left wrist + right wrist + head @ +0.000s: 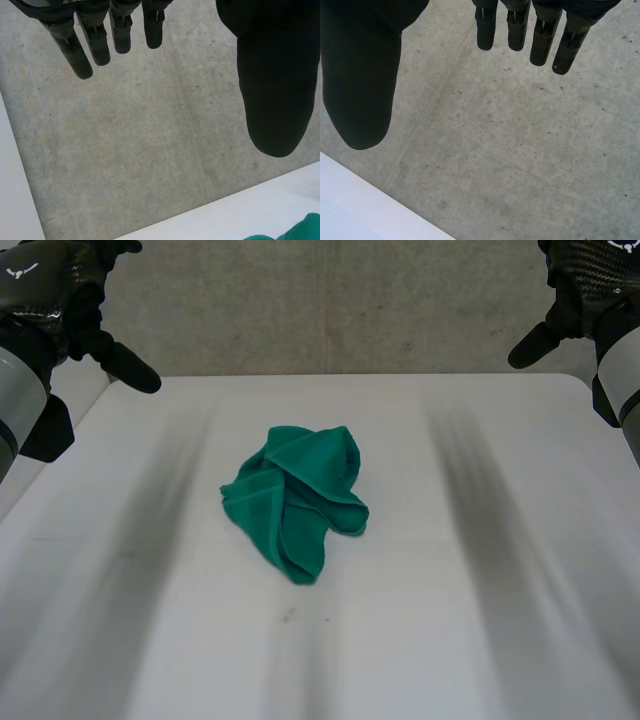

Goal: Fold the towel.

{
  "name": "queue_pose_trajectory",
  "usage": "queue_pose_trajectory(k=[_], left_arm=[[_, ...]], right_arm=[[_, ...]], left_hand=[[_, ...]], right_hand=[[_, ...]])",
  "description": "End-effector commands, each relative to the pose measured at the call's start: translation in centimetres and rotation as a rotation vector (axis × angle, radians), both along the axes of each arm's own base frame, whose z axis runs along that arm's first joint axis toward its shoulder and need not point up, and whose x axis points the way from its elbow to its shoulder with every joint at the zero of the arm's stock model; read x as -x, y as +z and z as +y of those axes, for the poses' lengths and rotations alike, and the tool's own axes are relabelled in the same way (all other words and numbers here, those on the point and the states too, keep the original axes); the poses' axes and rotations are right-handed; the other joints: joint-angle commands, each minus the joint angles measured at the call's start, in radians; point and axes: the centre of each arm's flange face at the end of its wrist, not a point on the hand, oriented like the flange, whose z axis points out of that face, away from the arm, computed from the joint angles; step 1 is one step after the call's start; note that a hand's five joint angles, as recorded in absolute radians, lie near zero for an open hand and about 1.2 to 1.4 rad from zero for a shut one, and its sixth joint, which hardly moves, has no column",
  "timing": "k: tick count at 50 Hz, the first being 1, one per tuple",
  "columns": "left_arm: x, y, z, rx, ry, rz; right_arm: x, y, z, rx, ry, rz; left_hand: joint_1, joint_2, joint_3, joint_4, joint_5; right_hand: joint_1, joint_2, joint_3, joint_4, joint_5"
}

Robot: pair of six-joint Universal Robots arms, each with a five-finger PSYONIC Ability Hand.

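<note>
Bunched green towel (296,498) on white table (480,640), corners lost among folds.

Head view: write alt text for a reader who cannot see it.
A crumpled green towel lies in a heap near the middle of the white table. The left hand and the right hand hang open above the table's far corners, both well clear of the towel, with a grey concrete wall beyond.
</note>
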Motion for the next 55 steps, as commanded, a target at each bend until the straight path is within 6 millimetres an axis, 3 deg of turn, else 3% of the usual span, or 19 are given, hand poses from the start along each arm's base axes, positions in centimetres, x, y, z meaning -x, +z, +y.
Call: queue_pose_trajectory(k=[1, 8, 16, 21, 23, 26, 28, 31, 34, 35, 38, 41, 42, 43, 44, 45, 46, 48, 55], left_arm=[[0.1, -0.6, -0.3, -0.016, 0.000, -0.008], [0.7, -2.8, -1.6, -0.086, -0.001, -0.030], [2.3, -7.4, -3.1, -0.215, -0.022, -0.078], [4.6, -12.7, -3.1, -0.345, -0.083, -0.155], [4.9, -13.5, -3.1, -0.363, -0.091, -0.167], [6.2, -17.5, -3.2, -0.450, -0.119, -0.217], [6.9, -19.7, -3.6, -0.489, -0.129, -0.239], [7.8, -21.6, -3.8, -0.509, -0.146, -0.254], [8.9, -23.6, -4.3, -0.510, -0.162, -0.260], [9.0, -24.0, -4.6, -0.507, -0.162, -0.256], [9.5, -25.3, -5.4, -0.491, -0.155, -0.250], [9.6, -25.9, -5.8, -0.478, -0.152, -0.249], [9.8, -26.1, -6.0, -0.459, -0.154, -0.251], [9.8, -26.1, -6.0, -0.459, -0.154, -0.251], [9.8, -26.0, -6.1, -0.449, -0.150, -0.252], [9.8, -25.8, -6.3, -0.430, -0.140, -0.255], [9.7, -25.3, -6.4, -0.407, -0.130, -0.255], [9.7, -24.3, -6.5, -0.374, -0.115, -0.252], [9.0, -16.3, -6.3, -0.188, -0.070, -0.179]], right_arm=[[-0.1, -0.3, -0.1, -0.008, 0.004, 0.003], [-0.5, -1.6, -0.7, -0.049, 0.029, 0.026], [-2.2, -6.6, -2.0, -0.203, 0.093, 0.089], [-5.3, -9.7, -1.4, -0.282, 0.178, 0.120], [-5.8, -10.3, -1.3, -0.294, 0.191, 0.123], [-8.5, -12.8, -0.8, -0.337, 0.258, 0.142], [-9.1, -13.4, -0.7, -0.350, 0.270, 0.144], [-11.0, -16.1, -0.9, -0.409, 0.310, 0.118], [-12.5, -18.5, -1.8, -0.467, 0.325, 0.055], [-13.5, -20.4, -2.6, -0.508, 0.330, 0.003], [-14.6, -22.1, -3.2, -0.538, 0.338, -0.036], [-15.8, -23.7, -3.5, -0.548, 0.350, -0.047], [-16.0, -23.9, -3.7, -0.546, 0.350, -0.048], [-16.1, -24.0, -3.9, -0.541, 0.348, -0.051], [-16.2, -23.8, -4.4, -0.524, 0.346, -0.057], [-16.3, -23.7, -4.6, -0.515, 0.340, -0.062], [-16.2, -22.9, -5.1, -0.491, 0.327, -0.073], [-16.2, -22.4, -5.3, -0.476, 0.317, -0.079], [-14.9, -11.8, -4.6, -0.295, 0.295, -0.089]], left_hand=[[-0.018, -0.028, -0.038, -0.028, -0.045], [-0.017, -0.027, -0.038, -0.027, -0.044], [0.006, -0.003, -0.014, -0.004, -0.020], [0.030, 0.020, 0.009, 0.020, 0.003], [0.044, 0.035, 0.024, 0.034, 0.018], [0.083, 0.073, 0.062, 0.072, 0.056], [0.121, 0.111, 0.100, 0.111, 0.094], [0.136, 0.126, 0.115, 0.125, 0.109], [0.206, 0.196, 0.185, 0.196, 0.179], [0.221, 0.211, 0.200, 0.210, 0.194], [0.323, 0.313, 0.302, 0.313, 0.296], [0.517, 0.508, 0.497, 0.507, 0.490], [0.808, 0.798, 0.787, 0.798, 0.781], [0.811, 0.801, 0.790, 0.801, 0.784], [0.901, 0.891, 0.880, 0.891, 0.874], [1.070, 1.061, 1.050, 1.060, 1.044], [1.203, 1.193, 1.182, 1.192, 1.176], [1.204, 1.194, 1.183, 1.194, 1.177], [1.204, 1.194, 1.183, 1.194, 1.177]], right_hand=[[-0.026, -0.045, -0.034, -0.054, -0.058], [-0.026, -0.045, -0.034, -0.054, -0.058], [-0.026, -0.045, -0.034, -0.054, -0.058], [-0.026, -0.045, -0.034, -0.054, -0.058], [-0.026, -0.045, -0.034, -0.054, -0.058], [-0.026, -0.045, -0.034, -0.054, -0.058], [-0.026, -0.045, -0.034, -0.054, -0.058], [-0.026, -0.045, -0.034, -0.054, -0.058], [-0.026, -0.045, -0.034, -0.054, -0.058], [-0.026, -0.045, -0.034, -0.054, -0.058], [-0.001, -0.020, -0.010, -0.030, -0.034], [0.333, 0.314, 0.324, 0.304, 0.300], [0.465, 0.446, 0.456, 0.436, 0.432], [0.640, 0.621, 0.632, 0.612, 0.608], [1.052, 1.033, 1.043, 1.023, 1.019], [1.195, 1.176, 1.186, 1.166, 1.162], [1.196, 1.177, 1.187, 1.167, 1.163], [1.196, 1.177, 1.187, 1.167, 1.163], [1.196, 1.177, 1.187, 1.167, 1.163]])
